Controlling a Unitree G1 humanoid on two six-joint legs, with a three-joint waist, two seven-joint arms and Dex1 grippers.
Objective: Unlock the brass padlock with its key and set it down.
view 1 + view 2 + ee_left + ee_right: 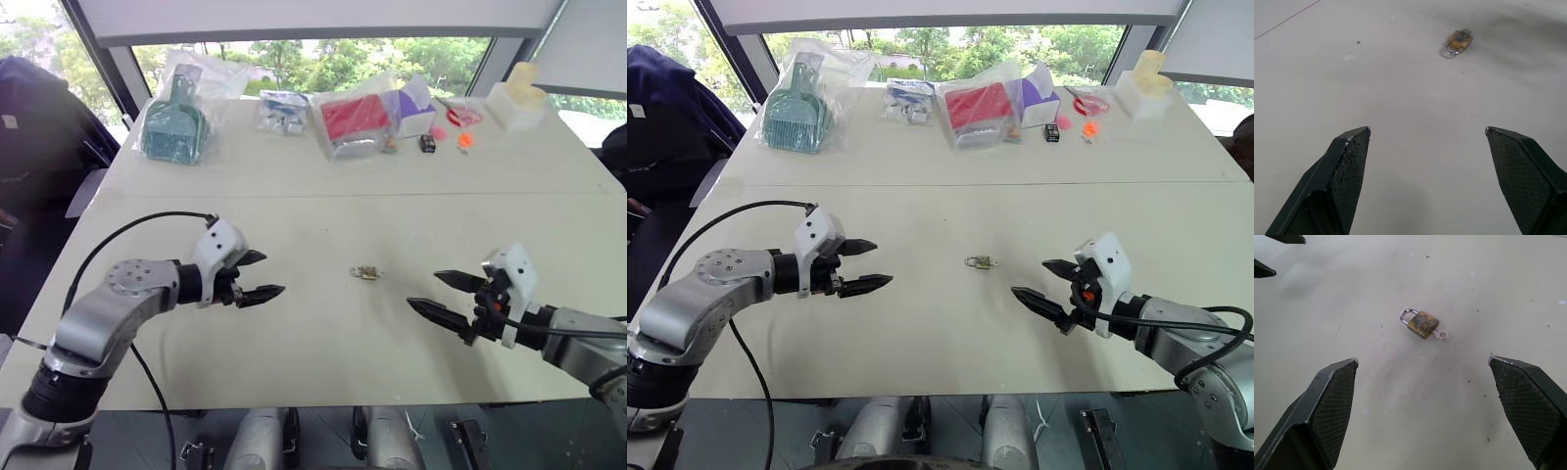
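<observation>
The brass padlock lies flat on the white table between my two grippers, its silvery shackle curving out of one end. The key sticks out of its other end, with its round head resting on the table. In the head views the padlock is a tiny gold speck at mid-table. To its left my left gripper hovers, open and holding nothing. My right gripper is open and holds nothing, to the right of the padlock. Both point inward at it.
Along the table's far edge stand a bagged teal scoop, a bag of small parts, a red and purple bagged pack, a small black-and-white box, red scissors and a cream block. A dark chair stands at far left.
</observation>
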